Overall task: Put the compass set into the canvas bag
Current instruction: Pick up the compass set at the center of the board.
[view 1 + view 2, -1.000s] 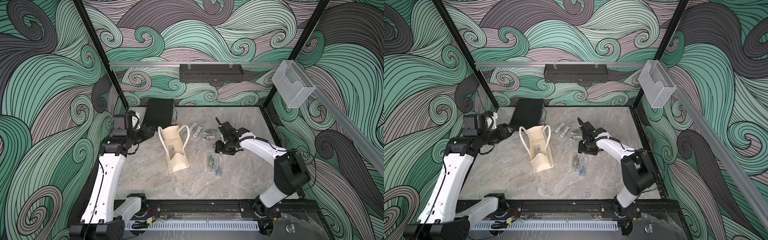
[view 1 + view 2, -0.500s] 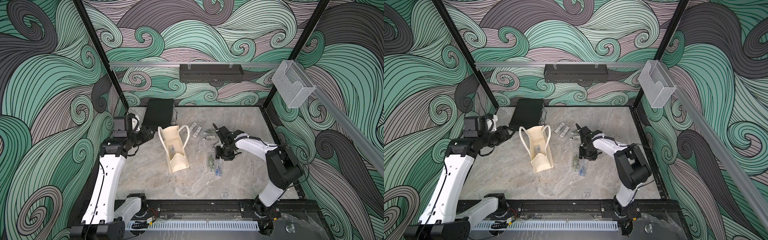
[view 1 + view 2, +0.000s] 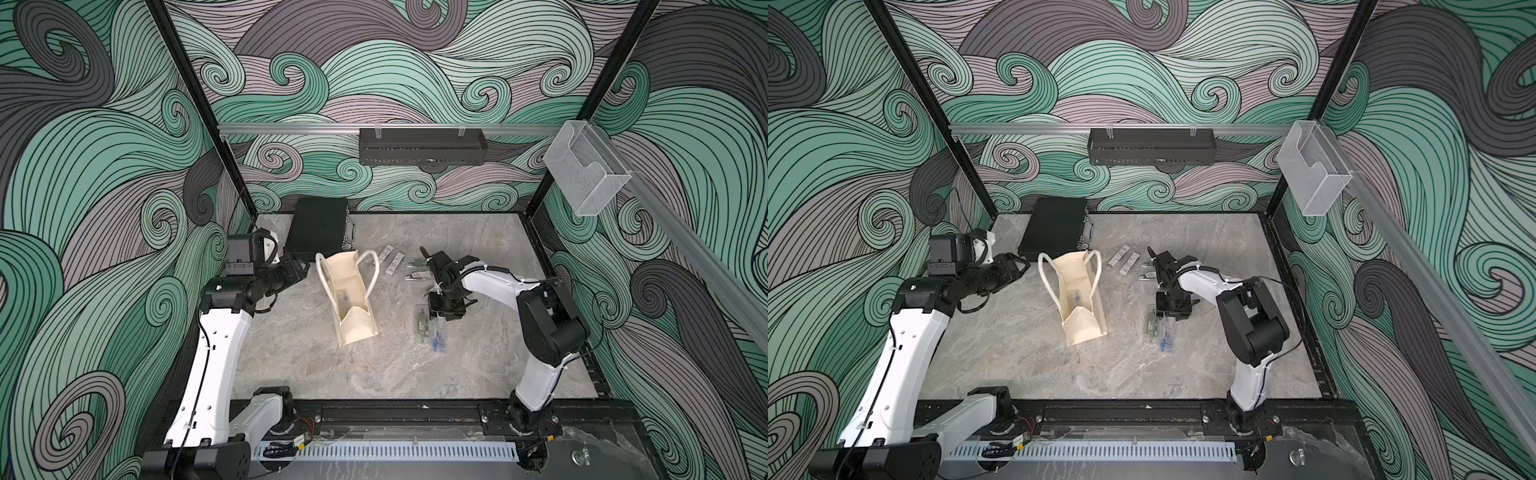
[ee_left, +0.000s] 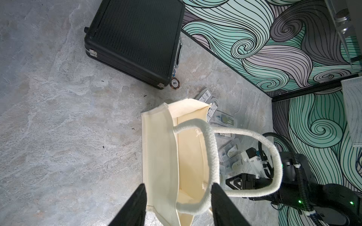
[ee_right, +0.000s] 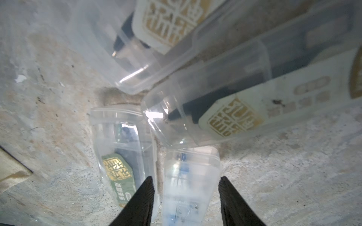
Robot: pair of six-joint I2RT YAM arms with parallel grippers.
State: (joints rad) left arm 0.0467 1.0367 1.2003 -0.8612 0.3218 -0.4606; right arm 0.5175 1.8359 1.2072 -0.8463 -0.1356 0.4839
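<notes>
While poised low near the canvas bag (image 3: pixel 357 328), on its side away from the empty, half-open left gripper (image 4: pixel 177 185), seen straddling the clear blue-fitted compass set (image 5: pixel 191 187) with the half-spread jaws of the nearer right gripper (image 5: pixel 186 177), not visibly pinching, and lined up along its long axis.

Clear case (image 5: pixel 191 187) contents blurred; item (image 3: pixel 344 296) inside canvas bag (image 3: pixel 357 332) too small to identify.
</notes>
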